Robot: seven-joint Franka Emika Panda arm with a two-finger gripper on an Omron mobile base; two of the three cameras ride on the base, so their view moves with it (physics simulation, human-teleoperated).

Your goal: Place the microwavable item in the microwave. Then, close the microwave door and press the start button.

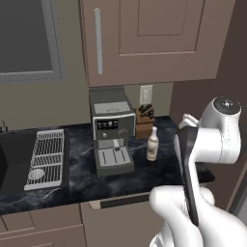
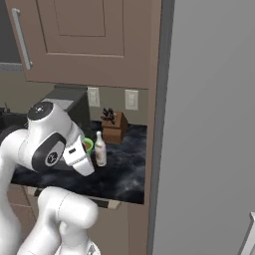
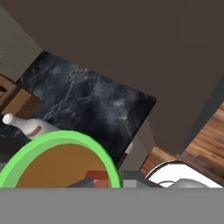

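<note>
Green cup (image 3: 61,164) (brown-filled) — at gripper

This is a kitchen in a home. A dark stone counter (image 1: 82,178) holds a coffee machine (image 1: 112,131), a block of knives (image 1: 144,118) and a white bottle (image 1: 152,144). Brown cupboards (image 1: 144,38) hang above, a sink (image 1: 17,159) with a drying rack (image 1: 47,158) sits beside it.

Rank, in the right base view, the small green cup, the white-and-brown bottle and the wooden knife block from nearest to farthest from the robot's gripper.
1. Small green cup, right at the gripper.
2. White-and-brown bottle, just beside the cup.
3. Wooden knife block, back by the wall.
</note>
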